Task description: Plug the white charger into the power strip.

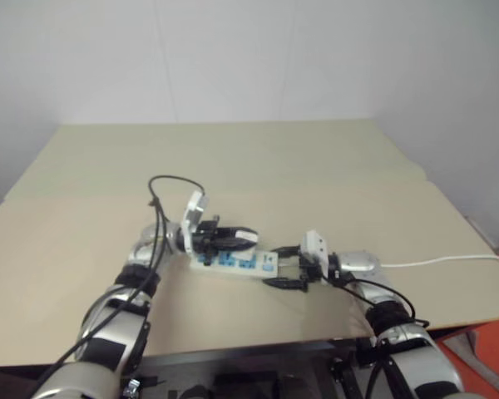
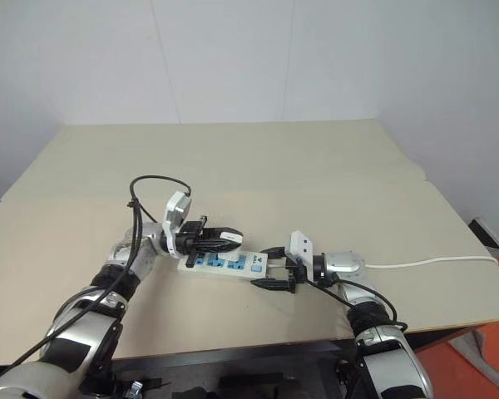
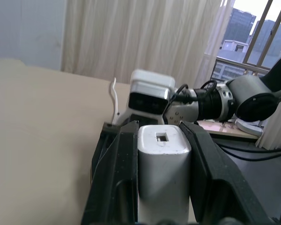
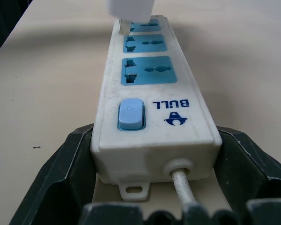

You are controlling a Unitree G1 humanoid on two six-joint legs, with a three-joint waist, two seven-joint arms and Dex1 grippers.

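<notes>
Both arms reach inward — left jaws clamp the white charger (image 3: 163, 159), right jaws straddle the power strip (image 4: 152, 93) end.

White charger (image 3: 163, 161): lower body cut off by the edge of the left wrist view, flanks covered by the left gripper's (image 3: 163, 140) black fingers (image 3: 122, 173); its prongs are hidden. In the right wrist view only its lower edge enters the frame, above the far socket of the power strip (image 4: 152, 101); whether the prongs are seated cannot be told. Right gripper (image 4: 154, 187): its fingers partly cover both sides of the strip's switch end. Thin white cord (image 4: 185, 190): runs out of frame; in the head views it leaves the desk (image 1: 258, 158) at the right edge. Socket detail in the head views is too small to read.
</notes>
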